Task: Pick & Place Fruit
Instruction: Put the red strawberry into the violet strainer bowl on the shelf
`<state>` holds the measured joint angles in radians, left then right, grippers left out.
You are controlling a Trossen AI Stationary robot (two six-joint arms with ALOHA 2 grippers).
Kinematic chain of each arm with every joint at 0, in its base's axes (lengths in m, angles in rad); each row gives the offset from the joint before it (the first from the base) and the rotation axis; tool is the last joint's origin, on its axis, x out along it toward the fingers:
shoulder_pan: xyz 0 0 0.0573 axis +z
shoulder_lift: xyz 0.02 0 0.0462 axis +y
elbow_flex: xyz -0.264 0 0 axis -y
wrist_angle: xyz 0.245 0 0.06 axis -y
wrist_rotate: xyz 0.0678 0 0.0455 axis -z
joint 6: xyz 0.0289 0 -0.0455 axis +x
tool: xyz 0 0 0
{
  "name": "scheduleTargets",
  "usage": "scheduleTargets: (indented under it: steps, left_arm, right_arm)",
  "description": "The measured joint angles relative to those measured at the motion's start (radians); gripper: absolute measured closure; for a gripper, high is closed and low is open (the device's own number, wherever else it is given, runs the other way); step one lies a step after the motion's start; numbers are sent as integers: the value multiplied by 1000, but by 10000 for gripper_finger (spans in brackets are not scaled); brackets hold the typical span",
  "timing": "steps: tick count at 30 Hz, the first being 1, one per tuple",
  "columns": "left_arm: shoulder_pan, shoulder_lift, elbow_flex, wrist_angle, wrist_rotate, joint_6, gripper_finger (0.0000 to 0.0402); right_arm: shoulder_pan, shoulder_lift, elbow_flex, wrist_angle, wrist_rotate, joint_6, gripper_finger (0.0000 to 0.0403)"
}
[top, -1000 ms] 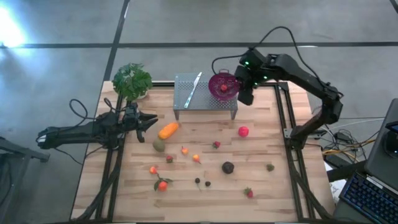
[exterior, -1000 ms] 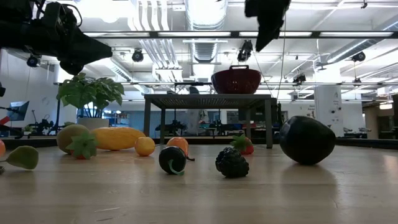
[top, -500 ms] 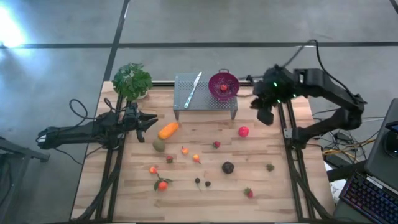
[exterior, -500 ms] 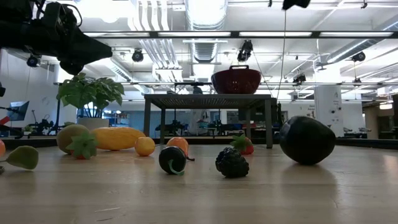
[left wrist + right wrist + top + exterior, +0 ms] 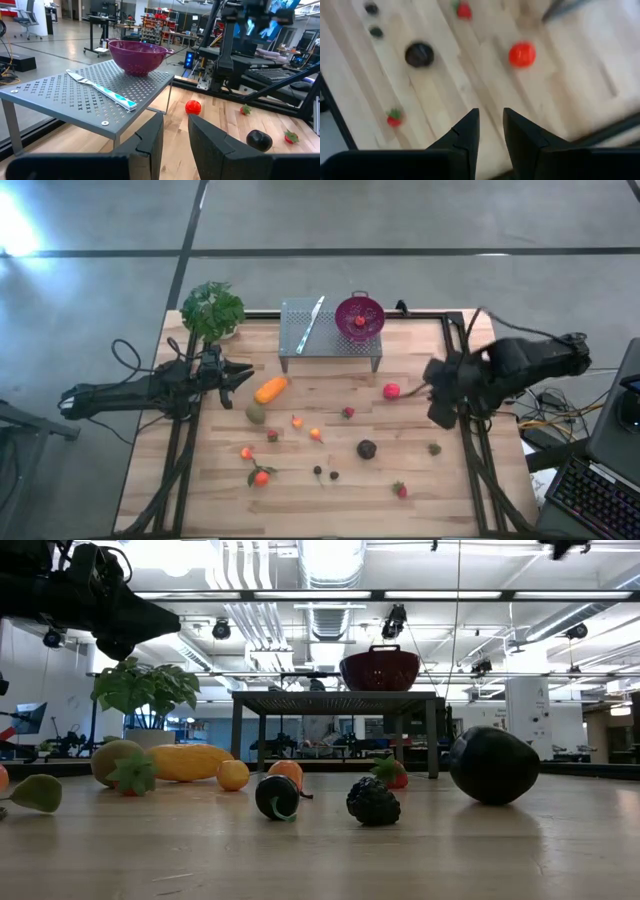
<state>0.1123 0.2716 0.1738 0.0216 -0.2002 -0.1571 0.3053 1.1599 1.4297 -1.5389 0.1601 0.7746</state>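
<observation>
Table [image 5: 420, 480] right edge: right gripper [image 5: 437, 412] beside red ball [image 5: 391, 391].

Right pincer [image 5: 441, 402] motion-blurred overhead.

1. My left arm [image 5: 130, 393] is matte black, long and slim, with a loose black cable looping beside it.
2. My right arm [image 5: 520, 365] is bulkier, dark, trailing a thin black cable.
3. Both wrist views show blunt, angular black fingers [image 5: 150, 137].

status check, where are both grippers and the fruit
Right gripper empty, near table's right edge by red ball. Left gripper empty beside orange fruit. One red piece in purple colander. Nothing blocking.
</observation>
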Motion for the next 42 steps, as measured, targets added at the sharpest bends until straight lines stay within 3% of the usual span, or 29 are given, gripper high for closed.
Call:
scheduleTargets:
  steps: [6,13,30,42]
  left_arm:
    - [0,0,0,0,0,0,305]
    - [0,0,0,0,0,0,305]
    - [0,0,0,0,0,0,305]
    - [0,0,0,0,0,0,305]
  right_arm:
    - [147,0,-140,-2,-8,212,298]
    - [243,1,-290,3,-44,357,259]
    - [256,1,-563,262,-208,416,159]
    - [256,1,-662,397,-248,423,135]
